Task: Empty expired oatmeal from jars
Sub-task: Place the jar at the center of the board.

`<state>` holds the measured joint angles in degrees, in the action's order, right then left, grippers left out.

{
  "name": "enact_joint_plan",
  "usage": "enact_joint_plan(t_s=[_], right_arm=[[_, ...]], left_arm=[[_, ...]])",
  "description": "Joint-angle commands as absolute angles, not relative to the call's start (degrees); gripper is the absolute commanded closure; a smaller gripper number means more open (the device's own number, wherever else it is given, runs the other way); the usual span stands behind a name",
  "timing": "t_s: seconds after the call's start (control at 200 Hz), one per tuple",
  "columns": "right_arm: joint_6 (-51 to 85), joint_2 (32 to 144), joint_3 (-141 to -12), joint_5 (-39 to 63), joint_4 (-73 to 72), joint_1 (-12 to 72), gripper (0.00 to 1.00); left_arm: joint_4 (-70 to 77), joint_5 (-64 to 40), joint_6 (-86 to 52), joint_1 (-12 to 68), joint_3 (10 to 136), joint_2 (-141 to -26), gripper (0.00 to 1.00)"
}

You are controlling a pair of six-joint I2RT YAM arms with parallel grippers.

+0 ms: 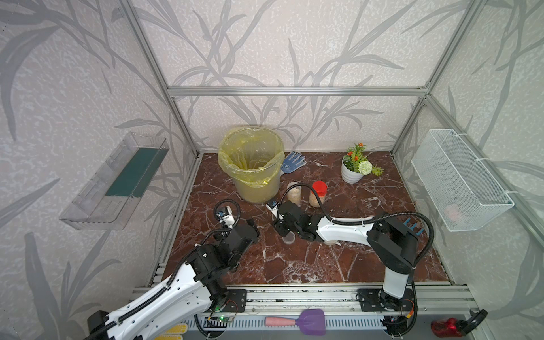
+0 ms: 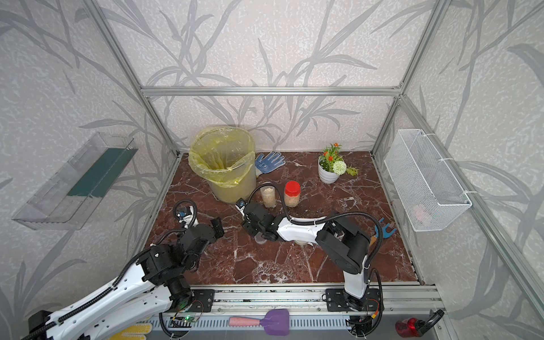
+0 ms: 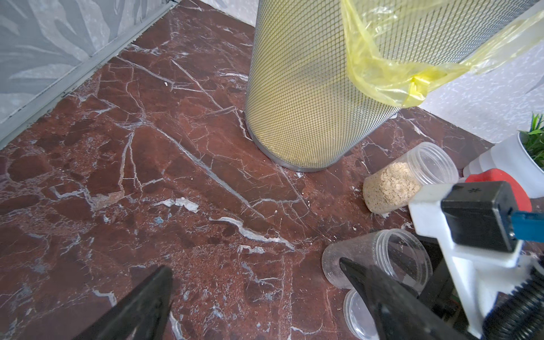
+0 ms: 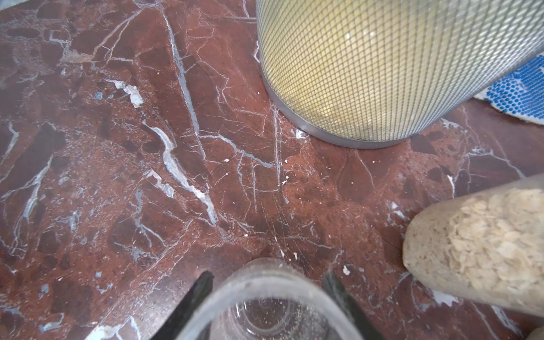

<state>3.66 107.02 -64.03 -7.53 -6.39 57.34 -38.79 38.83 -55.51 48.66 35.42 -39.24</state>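
squat jar (image 1: 332, 242): mostly hidden under right arm (image 1: 344, 232) | pink item (image 1: 453, 211): blurred

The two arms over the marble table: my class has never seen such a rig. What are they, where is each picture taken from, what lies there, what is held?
They are robot arms, each ending in a two-fingered gripper. Two pictures look down from overhead; the others come from a camera on each wrist. On the table are a mesh bin with a yellow liner, a clear jar of oatmeal, a red-capped jar, a flower pot and a glove. The right gripper holds an empty jar; the left gripper is open, holding nothing.
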Motion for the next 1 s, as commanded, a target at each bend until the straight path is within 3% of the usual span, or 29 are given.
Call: enact_joint_plan(t_s=[0.0, 0.255, 0.495, 0.645, 0.995], right_arm=[[4.7, 107.3, -65.4, -8.4, -4.9, 57.7, 0.58], [5.6, 106.8, -65.0, -8.1, -3.3, 57.8, 0.36], [6.2, 105.6, -65.3, -8.9, -2.4, 57.8, 0.26], [5.9, 103.4, -65.6, -10.1, -2.3, 57.8, 0.15], [3.8, 96.6, -67.1, -11.9, -0.3, 56.9, 0.13]], left_arm=[[-41.0, 42.2, -54.9, 48.6, 38.5, -40.4, 0.01], [-39.6, 39.9, -54.3, 48.6, 38.9, -40.7, 0.01], [-39.2, 40.5, -54.3, 48.6, 38.5, -38.7, 0.01], [-39.2, 41.8, -52.2, 48.6, 38.7, -37.6, 0.01], [-38.7, 41.8, -47.1, 48.6, 39.6, -36.9, 0.01]])
